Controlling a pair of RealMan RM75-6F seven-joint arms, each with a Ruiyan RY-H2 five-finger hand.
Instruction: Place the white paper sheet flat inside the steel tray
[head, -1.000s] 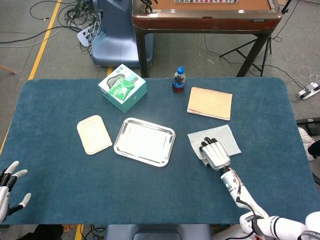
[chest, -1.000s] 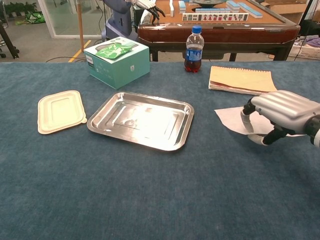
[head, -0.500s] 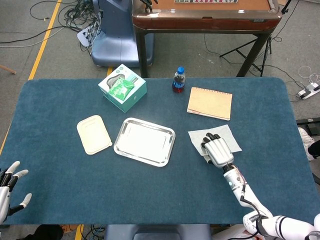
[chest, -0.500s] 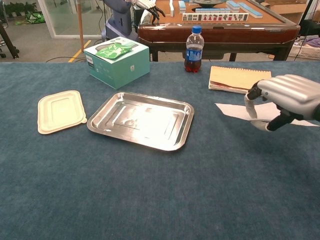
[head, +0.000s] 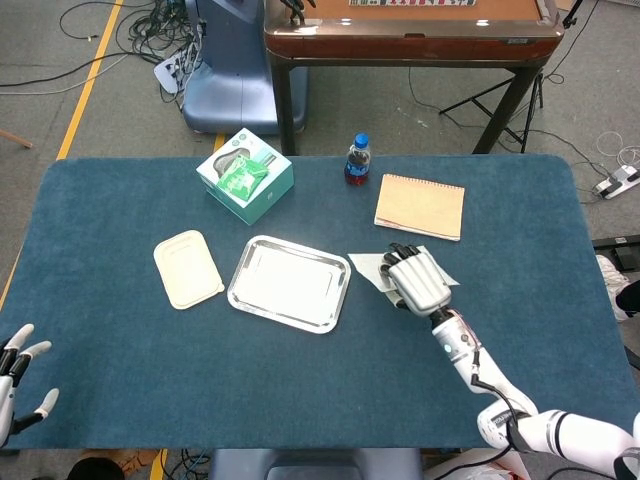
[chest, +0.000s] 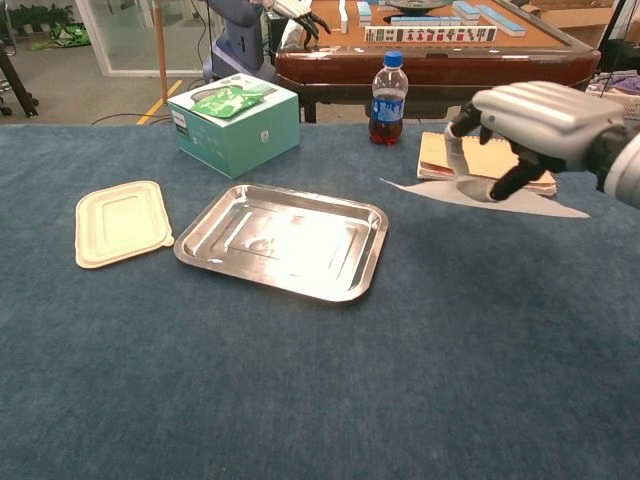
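Observation:
The white paper sheet (head: 369, 266) (chest: 440, 190) hangs level above the blue table, pinched in my right hand (head: 417, 280) (chest: 520, 120) between thumb and fingers. It is just right of the steel tray (head: 289, 283) (chest: 283, 240), which lies empty at the table's middle. The sheet's left corner points toward the tray's right rim. My left hand (head: 14, 370) is at the near left edge of the table, fingers spread, holding nothing; the chest view does not show it.
A cream plastic lid (head: 187, 267) (chest: 121, 222) lies left of the tray. A teal box (head: 245, 175) (chest: 235, 122) stands behind it. A cola bottle (head: 357, 159) (chest: 386, 85) and a tan notebook (head: 420, 207) (chest: 484, 160) sit at the back right.
My right hand lifted the paper sheet off the table and carried it left toward the tray. The left hand stayed nearly still.

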